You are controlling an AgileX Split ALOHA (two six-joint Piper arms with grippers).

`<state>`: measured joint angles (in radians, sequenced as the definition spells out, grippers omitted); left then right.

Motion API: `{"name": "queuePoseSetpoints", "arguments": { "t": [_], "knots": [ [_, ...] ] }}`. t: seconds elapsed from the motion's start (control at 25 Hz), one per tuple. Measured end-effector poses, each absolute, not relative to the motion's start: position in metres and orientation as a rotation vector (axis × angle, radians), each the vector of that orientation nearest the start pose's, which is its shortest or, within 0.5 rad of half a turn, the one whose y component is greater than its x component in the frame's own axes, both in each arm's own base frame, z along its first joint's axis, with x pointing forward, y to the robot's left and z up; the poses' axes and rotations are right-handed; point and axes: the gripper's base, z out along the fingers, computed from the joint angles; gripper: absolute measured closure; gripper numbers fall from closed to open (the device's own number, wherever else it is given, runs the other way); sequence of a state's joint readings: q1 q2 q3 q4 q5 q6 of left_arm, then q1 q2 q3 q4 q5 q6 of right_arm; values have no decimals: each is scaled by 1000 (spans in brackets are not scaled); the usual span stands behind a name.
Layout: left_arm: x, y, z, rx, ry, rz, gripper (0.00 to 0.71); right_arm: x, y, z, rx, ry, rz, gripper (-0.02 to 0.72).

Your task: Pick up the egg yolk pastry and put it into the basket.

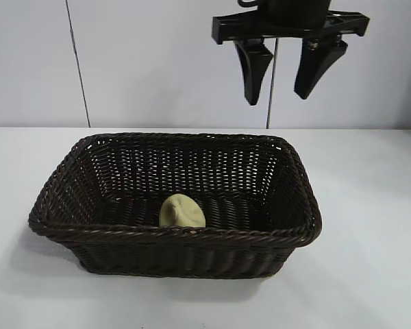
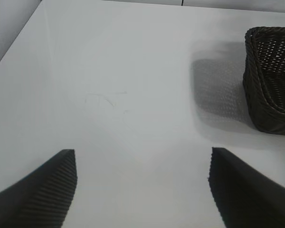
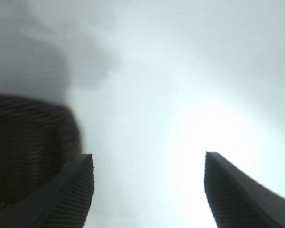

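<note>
Egg yolk pastry (image 1: 182,211) lies inside your basket (image 1: 288,236), against its 6 o'clock wall. Your right gripper (image 1: 285,77) hangs above the basket's 1 o'clock corner, jaws spread wide, holding nothing. Your left gripper (image 2: 142,190) hovers over the tabletop (image 2: 133,71), likewise wide and empty.

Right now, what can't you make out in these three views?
- Egg yolk pastry: its base, hidden behind the basket near rim, exterior view.
- Right gripper: arm above it cut off by the top edge.
- Left gripper: absent from the exterior view.
- Right wrist view: basket blurred.
</note>
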<state>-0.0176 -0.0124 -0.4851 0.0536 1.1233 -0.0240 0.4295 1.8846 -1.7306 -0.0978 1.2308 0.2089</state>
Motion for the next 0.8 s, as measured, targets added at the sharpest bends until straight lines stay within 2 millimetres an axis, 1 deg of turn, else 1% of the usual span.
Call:
{"name": "queuePoseSetpoints", "arguments": {
  "t": [0.12, 0.28, 0.32, 0.36, 0.52, 0.64, 0.8],
  "knots": [
    [-8, 5, 268, -11, 2108, 40, 149, 379, 127, 298, -242, 2843, -31, 220],
    [-8, 5, 268, -11, 2108, 40, 149, 394, 71, 298, -60, 2854, -67, 220],
    [-8, 5, 268, -11, 2108, 40, 149, 396, 59, 298, -20, 2855, -76, 220],
    [-8, 5, 268, -11, 2108, 40, 149, 398, 43, 298, 35, 2856, -86, 220],
    [-8, 5, 268, -11, 2108, 40, 149, 400, 3, 298, 177, 2853, -107, 220],
    [-8, 5, 268, -11, 2108, 40, 149, 400, -14, 298, 235, 2852, -104, 220],
    [-8, 5, 268, -11, 2108, 40, 149, 395, -14, 293, 197, 2879, -66, 220]
  ]
}}
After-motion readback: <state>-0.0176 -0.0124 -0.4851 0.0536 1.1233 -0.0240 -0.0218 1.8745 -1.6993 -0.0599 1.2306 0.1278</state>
